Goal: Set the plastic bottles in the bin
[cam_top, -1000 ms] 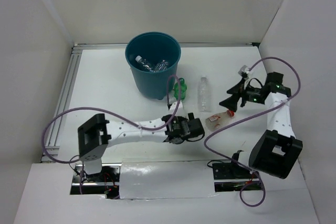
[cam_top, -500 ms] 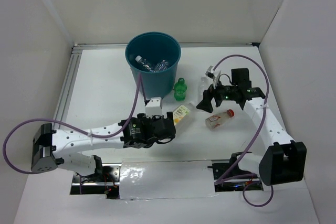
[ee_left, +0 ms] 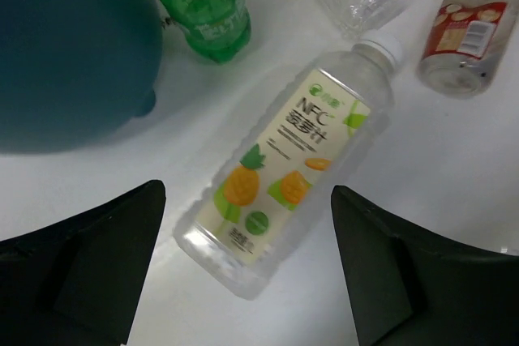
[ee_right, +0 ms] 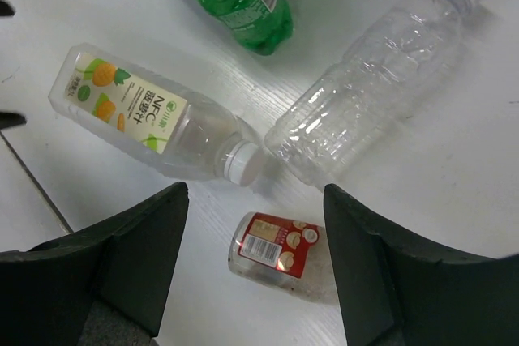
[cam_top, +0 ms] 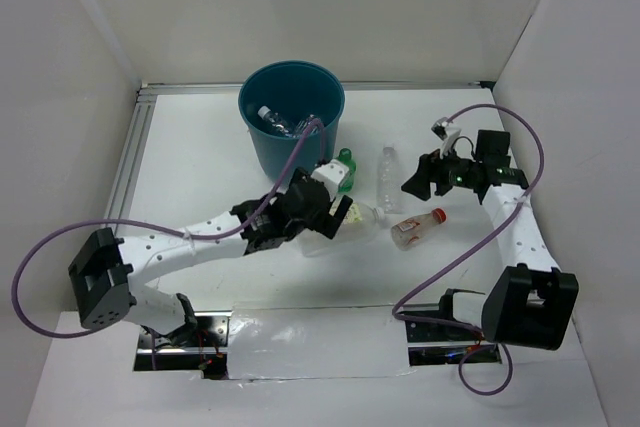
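Left gripper: swung in from the near edge over the last half second; now hangs over the juice bottle, jaws spread wide either side, not touching
Right gripper: drawn back toward the right edge; jaws spread, empty, above the red-capped bottle
Juice bottle: lies flat mid-table, cap toward the right edge; looks empty, so light, thin-walled and slick; best gripped gently across the labelled middle
Green bottle: just beside the bin
Clear bottle: near the juice cap
Bin: far middle; binned bottles inside
Room: bare table toward the left edge; crowded at the cap end
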Available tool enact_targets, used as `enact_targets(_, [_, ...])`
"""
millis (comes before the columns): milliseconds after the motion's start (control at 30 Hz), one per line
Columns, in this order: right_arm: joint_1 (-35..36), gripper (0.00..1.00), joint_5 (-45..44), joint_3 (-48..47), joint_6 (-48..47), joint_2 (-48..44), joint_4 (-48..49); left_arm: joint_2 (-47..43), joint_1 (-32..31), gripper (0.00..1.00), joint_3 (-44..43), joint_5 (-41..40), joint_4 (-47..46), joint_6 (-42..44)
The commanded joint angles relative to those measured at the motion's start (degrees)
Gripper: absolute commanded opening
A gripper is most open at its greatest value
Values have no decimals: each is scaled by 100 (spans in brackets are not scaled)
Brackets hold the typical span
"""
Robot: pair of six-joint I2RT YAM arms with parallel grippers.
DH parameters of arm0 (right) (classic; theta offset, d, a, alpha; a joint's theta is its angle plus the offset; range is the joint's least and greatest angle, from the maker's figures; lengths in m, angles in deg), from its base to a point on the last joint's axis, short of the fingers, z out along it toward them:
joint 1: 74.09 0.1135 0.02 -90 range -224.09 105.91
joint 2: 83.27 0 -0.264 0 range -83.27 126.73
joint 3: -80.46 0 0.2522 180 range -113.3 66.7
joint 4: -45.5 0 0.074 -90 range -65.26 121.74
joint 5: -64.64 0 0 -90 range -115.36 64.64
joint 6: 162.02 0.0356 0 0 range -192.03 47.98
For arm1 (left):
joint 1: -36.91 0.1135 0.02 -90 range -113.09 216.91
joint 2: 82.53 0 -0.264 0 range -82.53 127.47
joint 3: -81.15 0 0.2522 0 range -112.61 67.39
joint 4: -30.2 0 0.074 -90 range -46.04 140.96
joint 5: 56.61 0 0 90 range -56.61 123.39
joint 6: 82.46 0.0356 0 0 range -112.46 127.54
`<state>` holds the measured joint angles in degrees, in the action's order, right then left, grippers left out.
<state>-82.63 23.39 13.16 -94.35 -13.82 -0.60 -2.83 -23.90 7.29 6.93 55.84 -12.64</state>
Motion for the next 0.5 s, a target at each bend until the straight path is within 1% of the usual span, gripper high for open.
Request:
enact_targets(0, [-236,74,302,-43,-306,-230,-404,299,570,95,-379,1754,-398,1822])
enact_targets(67, [-429,74,363,-43,-412,-291,-510,633,763,93,-502,2064,-319,2227])
enact_targets(100, [-482,75,424,-43,-509,-292,-624,747,764,91,-555,2240,-266,2403])
enact_targets(133, [-535,75,486,-43,-562,-292,-694,853,860,91,-608,2407,-195,2718])
enact_targets(167, [-587,75,486,-43,-562,-292,-747,1037,922,89,-739,2652,-125,2904])
enact_targets(200, [-675,75,538,-43,-641,-292,-800,1134,992,89,-827,3107,23,3071])
enact_targets(233, [-745,75,539,-43,-702,-292,-870,1231,993,87,-1063,3294,147,3317])
enact_targets(267, [-746,75,591,-43,-703,-292,-940,1406,993,85,-1205,3453,279,3406])
enact_targets(300, [-807,75,592,-43,-764,-292,-941,1477,993,84,-1337,3855,550,3564])
enact_targets(333, [-860,75,592,-43,-843,-292,-1002,1530,993,82,-1521,3998,648,3565])
enact_targets(400, [-913,75,592,-43,-913,-344,-1064,1583,993,82,-1523,4252,736,3696])
enact_targets(467, [-974,75,592,-43,-914,-344,-1064,1584,993,82,-1523,4324,790,3697])
